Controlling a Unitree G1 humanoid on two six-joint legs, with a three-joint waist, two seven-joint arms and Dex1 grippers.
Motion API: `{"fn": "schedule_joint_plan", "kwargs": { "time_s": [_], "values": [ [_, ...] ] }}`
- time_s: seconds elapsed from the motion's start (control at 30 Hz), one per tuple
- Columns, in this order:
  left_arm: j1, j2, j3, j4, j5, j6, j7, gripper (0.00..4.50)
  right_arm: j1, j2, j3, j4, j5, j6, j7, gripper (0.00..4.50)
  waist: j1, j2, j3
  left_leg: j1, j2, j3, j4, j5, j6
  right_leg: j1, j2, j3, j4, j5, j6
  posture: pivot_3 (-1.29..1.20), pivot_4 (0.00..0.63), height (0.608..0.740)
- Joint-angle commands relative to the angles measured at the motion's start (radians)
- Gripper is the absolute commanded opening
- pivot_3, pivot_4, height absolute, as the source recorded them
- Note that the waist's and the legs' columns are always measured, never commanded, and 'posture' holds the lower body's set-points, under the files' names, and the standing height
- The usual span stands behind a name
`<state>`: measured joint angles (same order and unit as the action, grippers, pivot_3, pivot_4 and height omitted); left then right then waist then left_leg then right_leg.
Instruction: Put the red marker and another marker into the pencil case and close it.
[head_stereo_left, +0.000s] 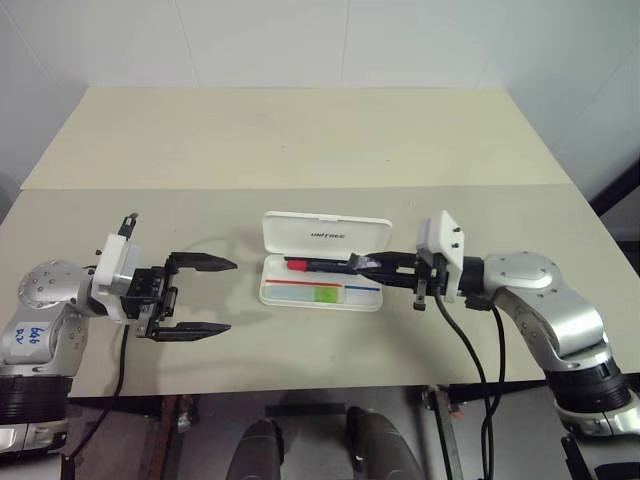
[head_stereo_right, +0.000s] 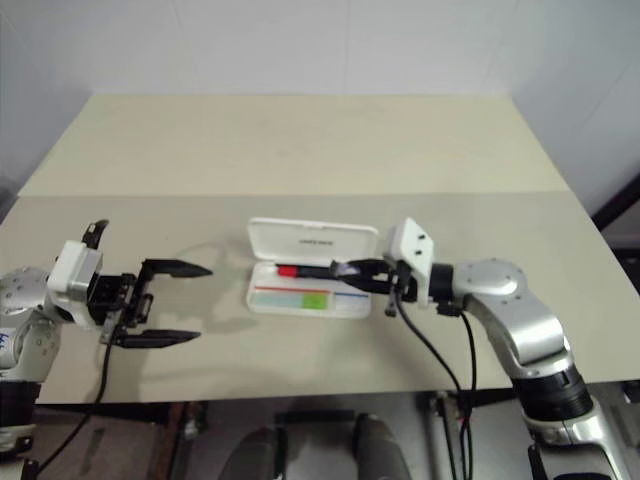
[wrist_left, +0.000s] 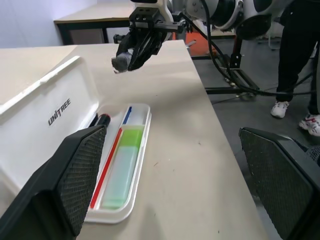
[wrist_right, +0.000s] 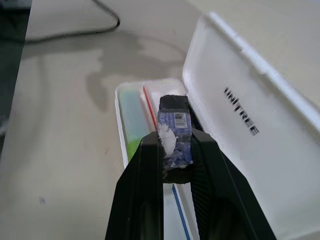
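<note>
- The pencil case (head_stereo_left: 322, 270) lies open near the middle of the front table (head_stereo_left: 300, 350), its lid (head_stereo_left: 326, 234) standing up on the far side with dark lettering across it.
- The red marker (head_stereo_left: 312, 264) lies along the back of the tray, just below the hinge — red cap toward the robot's left, black barrel running toward the right gripper.
- The mint highlighter (wrist_left: 121, 172) with its lime-green cap lies in the front part of the tray, beside a red stripe and a short blue one printed on the inside.
- The right gripper (head_stereo_left: 366, 264) reaches in level from the right, above the right end of the case; its fingers (wrist_right: 145, 185) are pressed together on a small dark block with a blue-and-white label (wrist_right: 175, 137), not on either marker.
- Whether the fingertips touch the marker's barrel cannot be told.
- The left gripper (head_stereo_left: 205, 296) hangs over the table to the left of the case, well apart from it — its fingers (head_stereo_left: 205, 264) spread wide with nothing between them, pointing toward the case.
- A second, paler table (head_stereo_left: 300, 130) butts against the far edge.
</note>
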<state>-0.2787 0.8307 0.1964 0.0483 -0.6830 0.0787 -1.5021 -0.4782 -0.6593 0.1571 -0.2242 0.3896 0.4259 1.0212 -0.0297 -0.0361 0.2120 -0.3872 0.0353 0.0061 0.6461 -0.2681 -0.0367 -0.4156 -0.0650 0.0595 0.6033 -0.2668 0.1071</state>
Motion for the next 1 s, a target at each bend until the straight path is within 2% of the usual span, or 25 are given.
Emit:
{"fn": "schedule_joint_plan", "kwargs": {
  "time_s": [0.03, 0.33, 0.67, 1.0],
  "values": [
    [0.013, 0.014, 0.039, 0.004, -0.028, -0.030, -0.107, 4.50, -0.024, -0.007, 0.020, 0.017, -0.038, -0.042, 0.029, 0.38, 0.000, 0.000, 0.000, -0.001, 0.000, 0.000, 0.000, 0.000, 0.000, -0.001, 0.000, 0.000, 0.001, 0.000, 0.000, 0.00, 0.150, 0.740],
    [0.052, 0.010, 0.087, 0.047, -0.108, -0.070, -0.112, 4.50, -0.001, -0.029, 0.033, 0.055, -0.097, -0.073, 0.074, 0.38, -0.001, 0.000, 0.000, -0.002, 0.001, 0.001, 0.000, -0.002, 0.000, -0.004, 0.001, 0.000, 0.004, 0.001, 0.003, 0.00, 0.150, 0.740],
    [0.200, 0.189, 0.154, 0.085, -0.214, -0.117, -0.112, 4.50, 0.003, -0.029, 0.030, 0.034, -0.099, -0.064, 0.098, 0.38, -0.005, 0.000, 0.000, -0.002, 0.003, 0.003, 0.000, -0.002, 0.000, -0.007, 0.002, 0.000, 0.006, 0.000, 0.000, 0.00, 0.150, 0.740],
    [0.211, 0.167, 0.173, 0.066, -0.200, -0.133, -0.112, 4.50, -0.033, 0.042, 0.081, 0.109, -0.150, -0.092, 0.085, 0.38, -0.003, 0.000, 0.000, -0.004, 0.003, 0.004, 0.000, -0.002, 0.000, -0.010, 0.002, 0.001, 0.008, -0.001, -0.002, 0.00, 0.150, 0.740]
  ]
}}
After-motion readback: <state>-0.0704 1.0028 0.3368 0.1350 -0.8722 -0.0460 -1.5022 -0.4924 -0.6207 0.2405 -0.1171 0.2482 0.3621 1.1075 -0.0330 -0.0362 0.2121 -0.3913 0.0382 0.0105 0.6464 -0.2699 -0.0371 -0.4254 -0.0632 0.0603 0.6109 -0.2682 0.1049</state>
